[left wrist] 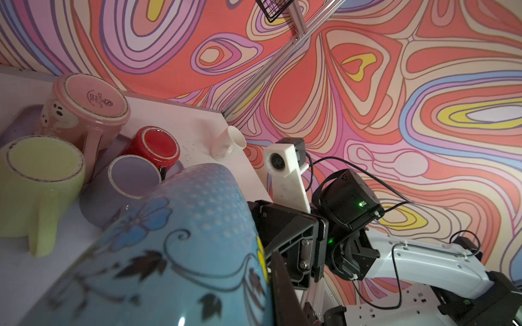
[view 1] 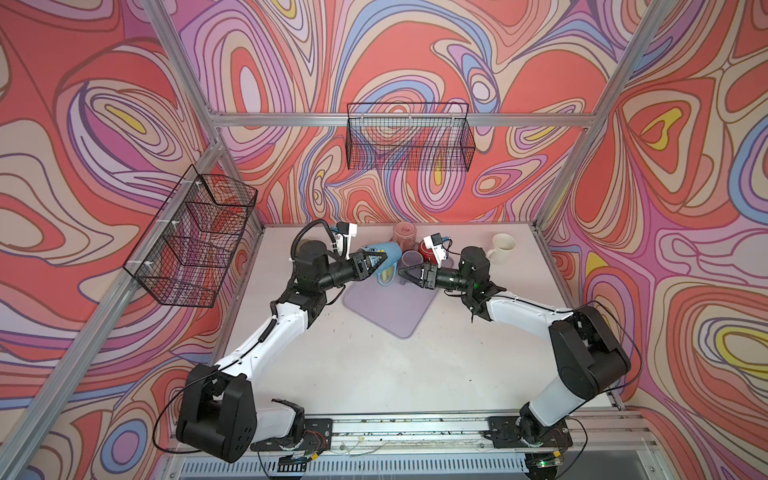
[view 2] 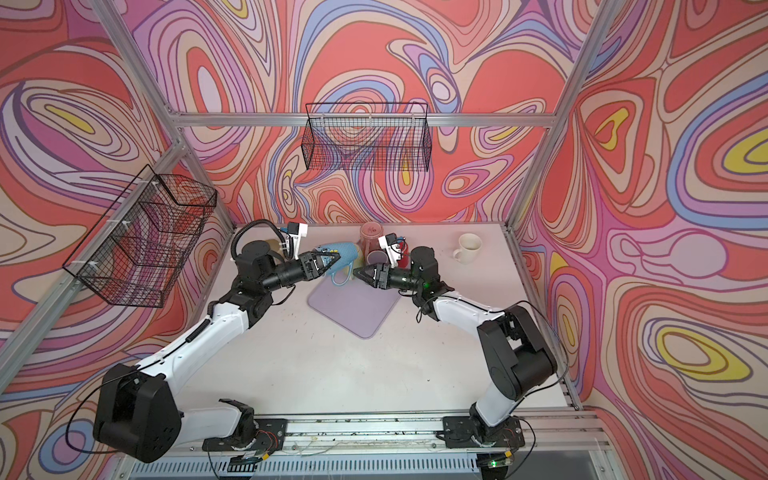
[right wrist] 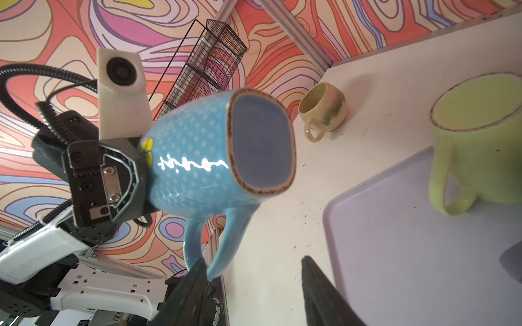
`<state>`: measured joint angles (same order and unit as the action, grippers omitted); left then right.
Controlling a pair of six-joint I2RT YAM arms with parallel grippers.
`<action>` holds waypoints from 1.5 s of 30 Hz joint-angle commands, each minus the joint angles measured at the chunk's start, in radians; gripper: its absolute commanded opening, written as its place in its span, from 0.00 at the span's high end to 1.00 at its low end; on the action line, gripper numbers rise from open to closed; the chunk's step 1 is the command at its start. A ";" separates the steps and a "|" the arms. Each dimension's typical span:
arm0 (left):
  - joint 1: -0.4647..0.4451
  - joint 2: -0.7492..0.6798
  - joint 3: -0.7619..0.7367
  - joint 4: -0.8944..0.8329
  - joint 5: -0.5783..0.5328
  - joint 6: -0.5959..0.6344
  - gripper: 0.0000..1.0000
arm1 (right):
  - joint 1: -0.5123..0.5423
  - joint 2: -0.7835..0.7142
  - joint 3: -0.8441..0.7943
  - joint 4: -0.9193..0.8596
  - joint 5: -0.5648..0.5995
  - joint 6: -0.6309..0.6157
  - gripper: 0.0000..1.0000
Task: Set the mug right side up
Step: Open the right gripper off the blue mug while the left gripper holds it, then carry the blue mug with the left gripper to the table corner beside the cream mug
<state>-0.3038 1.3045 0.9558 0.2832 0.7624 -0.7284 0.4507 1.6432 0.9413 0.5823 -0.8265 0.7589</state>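
Left pincer (view 1: 383, 259) tight on blue mug (view 1: 393, 249)

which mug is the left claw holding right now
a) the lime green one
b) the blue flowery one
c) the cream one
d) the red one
B: the left claw is clamped on the blue mug and holds it on its side above the table, while the lime green mug and the red mug sit base-up with no claw on them.
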 commanded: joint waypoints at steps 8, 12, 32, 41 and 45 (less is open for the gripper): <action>0.024 -0.010 0.244 -0.498 -0.083 0.311 1.00 | -0.013 -0.023 -0.026 -0.010 0.014 -0.025 0.46; 0.035 0.030 0.350 -0.686 -0.105 0.424 1.00 | -0.013 -0.029 -0.039 -0.026 0.028 -0.039 0.47; 0.112 0.385 0.879 -1.240 -0.437 0.743 1.00 | -0.012 -0.039 -0.112 -0.004 0.073 -0.064 0.48; 0.115 0.605 1.160 -1.435 -0.565 0.859 1.00 | -0.014 -0.028 -0.133 0.033 0.089 -0.050 0.49; 0.115 0.697 1.271 -1.480 -0.606 0.880 1.00 | -0.013 -0.022 -0.121 0.036 0.091 -0.049 0.49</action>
<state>-0.1944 1.9682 2.1567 -1.1271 0.2123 0.0868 0.4435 1.6341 0.8162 0.5938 -0.7479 0.7155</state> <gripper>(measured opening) 0.114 0.511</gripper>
